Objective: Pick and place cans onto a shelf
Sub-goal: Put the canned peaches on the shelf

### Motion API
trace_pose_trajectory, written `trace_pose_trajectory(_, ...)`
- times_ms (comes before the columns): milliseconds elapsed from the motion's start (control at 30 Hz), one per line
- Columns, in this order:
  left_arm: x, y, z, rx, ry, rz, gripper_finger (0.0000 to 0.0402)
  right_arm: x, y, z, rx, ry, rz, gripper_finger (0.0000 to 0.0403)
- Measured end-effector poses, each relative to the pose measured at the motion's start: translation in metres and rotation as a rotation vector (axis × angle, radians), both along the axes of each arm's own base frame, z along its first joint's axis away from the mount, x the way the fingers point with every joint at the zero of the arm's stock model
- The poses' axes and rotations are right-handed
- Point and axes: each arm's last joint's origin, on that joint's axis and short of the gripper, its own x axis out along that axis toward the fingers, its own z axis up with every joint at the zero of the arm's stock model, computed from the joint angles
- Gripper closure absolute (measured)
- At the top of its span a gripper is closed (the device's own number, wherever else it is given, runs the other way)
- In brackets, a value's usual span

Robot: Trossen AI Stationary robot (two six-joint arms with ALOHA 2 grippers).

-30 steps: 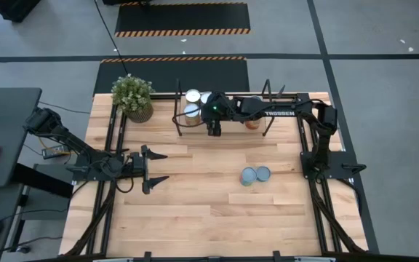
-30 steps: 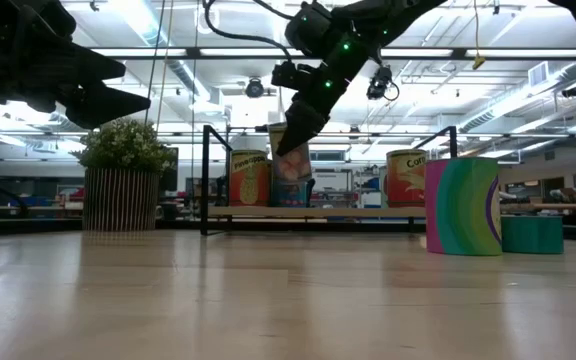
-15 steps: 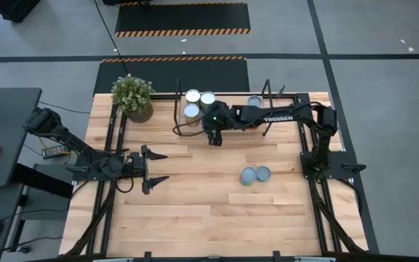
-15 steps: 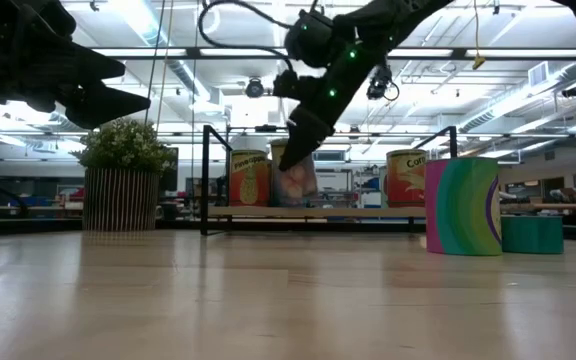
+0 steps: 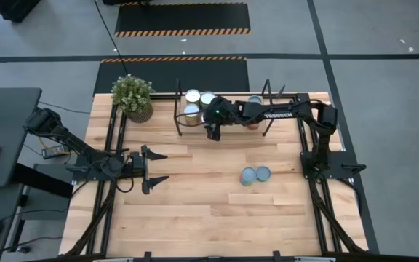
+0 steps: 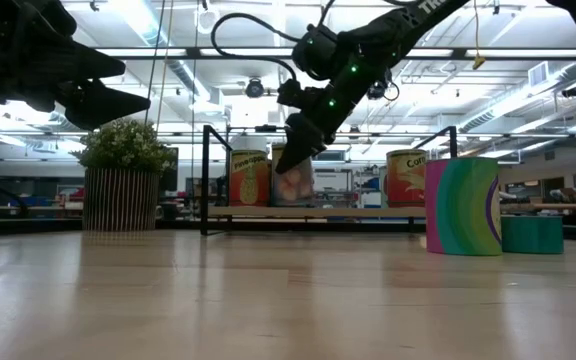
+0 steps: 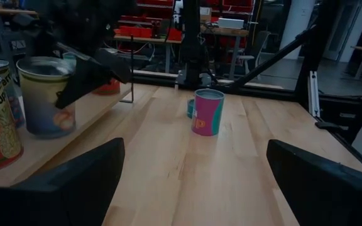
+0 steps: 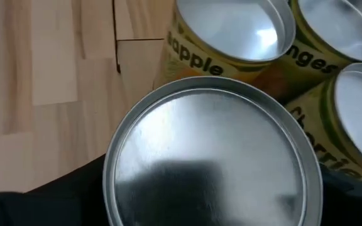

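Observation:
My right gripper (image 5: 210, 131) has loosened around a can (image 6: 293, 180) with a silver top (image 8: 212, 157) at the shelf (image 6: 368, 211). The can stands next to a pineapple can (image 6: 249, 178). More cans stand on the shelf behind it (image 5: 207, 97) and a red one stands further right (image 6: 406, 178). Two cans rest on the table: a pink-green one (image 6: 463, 205) and a teal one (image 6: 533, 234). My left gripper (image 5: 157, 167) is open and empty over the table's left side. My right gripper has the can's upper side wall between its two fingers (image 7: 87, 72), just below the rim (image 8: 115, 157). The fingers slant down onto it from above. The can is upright, its bottom (image 6: 293, 203) at the shelf board; whether it rests there I cannot tell.
A potted plant (image 5: 132, 97) stands at the far left of the table, beside the shelf's black end frame (image 5: 178, 109). Bare wood lies between my left gripper and the two cans on the table (image 5: 255, 175).
My right gripper has brought the can down from a raised, tilted position to the shelf board beside the pineapple can, and the can now stands more upright. My left gripper has kept still.

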Motion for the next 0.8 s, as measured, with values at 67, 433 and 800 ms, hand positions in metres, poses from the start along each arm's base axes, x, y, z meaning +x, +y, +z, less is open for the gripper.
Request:
trace_pose_trajectory(67,0.0,0.0,0.0,0.0,0.0,0.0,0.0006,0.0,-0.001,0.0,0.001,-0.001,-0.002,0.005)
trace_pose_trajectory(433,0.0,-0.001,0.0,-0.008,-0.001,-0.027,0.0006,0.002,0.005,0.006,-0.141,0.048,-0.024,0.0024)
trace_pose_trajectory(800,0.0,-0.001,0.0,0.0,0.001,-0.027,0.0006,0.009,0.03,0.04,-0.266,0.128,0.035,0.0025)
